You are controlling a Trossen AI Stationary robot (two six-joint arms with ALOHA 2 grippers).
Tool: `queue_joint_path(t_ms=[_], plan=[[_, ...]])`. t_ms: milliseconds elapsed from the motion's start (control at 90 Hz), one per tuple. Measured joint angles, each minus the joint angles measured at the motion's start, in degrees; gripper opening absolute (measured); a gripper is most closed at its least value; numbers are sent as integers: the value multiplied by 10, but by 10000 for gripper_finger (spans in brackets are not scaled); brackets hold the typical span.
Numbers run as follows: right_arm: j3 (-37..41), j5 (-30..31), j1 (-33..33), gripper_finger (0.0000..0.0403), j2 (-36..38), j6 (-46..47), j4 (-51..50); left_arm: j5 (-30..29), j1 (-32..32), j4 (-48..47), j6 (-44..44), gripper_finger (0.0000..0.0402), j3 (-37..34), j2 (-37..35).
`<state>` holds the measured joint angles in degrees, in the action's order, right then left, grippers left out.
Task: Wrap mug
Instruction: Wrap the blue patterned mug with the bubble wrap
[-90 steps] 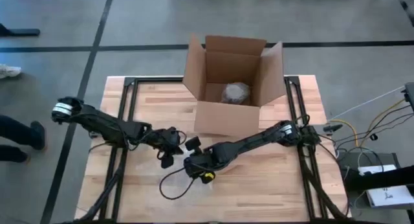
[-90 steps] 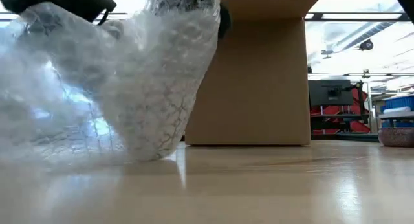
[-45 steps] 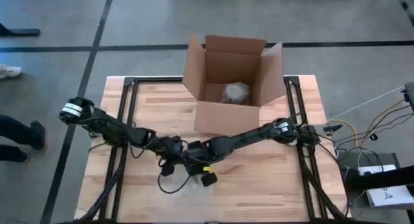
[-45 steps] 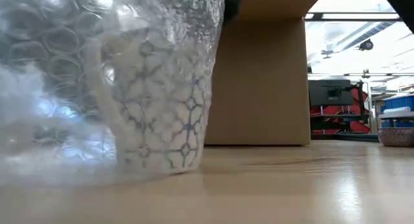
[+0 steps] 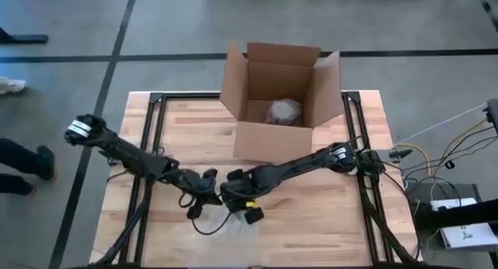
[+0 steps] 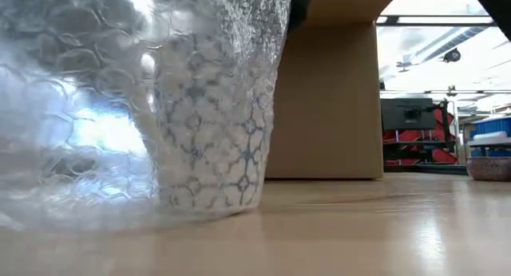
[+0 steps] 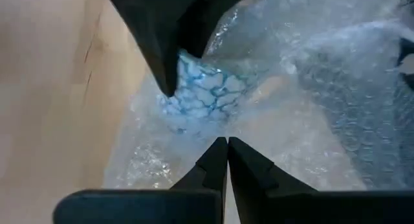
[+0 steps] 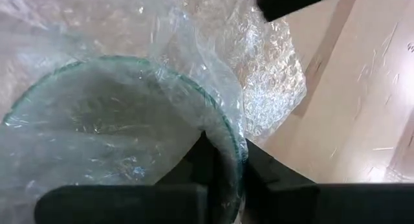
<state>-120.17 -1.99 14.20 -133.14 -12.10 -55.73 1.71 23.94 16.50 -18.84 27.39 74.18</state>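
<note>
The white mug with blue lattice pattern (image 6: 211, 140) stood upright on the wooden tabletop (image 5: 327, 222), swathed in clear bubble wrap (image 6: 72, 116). The right end effector (image 8: 223, 162) pinched rim and wrap together (probably anchoring it); the left end effector (image 7: 227, 146) was clenched, apparently empty.

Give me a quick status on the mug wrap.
Left gripper shut, empty, above bubble wrap. Right gripper pinching mug rim through the wrap. Mug upright on table, wrap draped around it. Box behind, nothing blocking.
</note>
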Motion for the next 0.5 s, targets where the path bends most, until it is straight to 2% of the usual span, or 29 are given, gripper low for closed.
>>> queue_joint_path(t_ms=[211, 500], plan=[[-18, 8, 1, 21, -3, -10, -8, -40, 41, 119, -16, 0, 0, 60], [-20, 26, 6, 90, -3, -3, -15, -43, 49, 122, 13, 0, 52, 99]])
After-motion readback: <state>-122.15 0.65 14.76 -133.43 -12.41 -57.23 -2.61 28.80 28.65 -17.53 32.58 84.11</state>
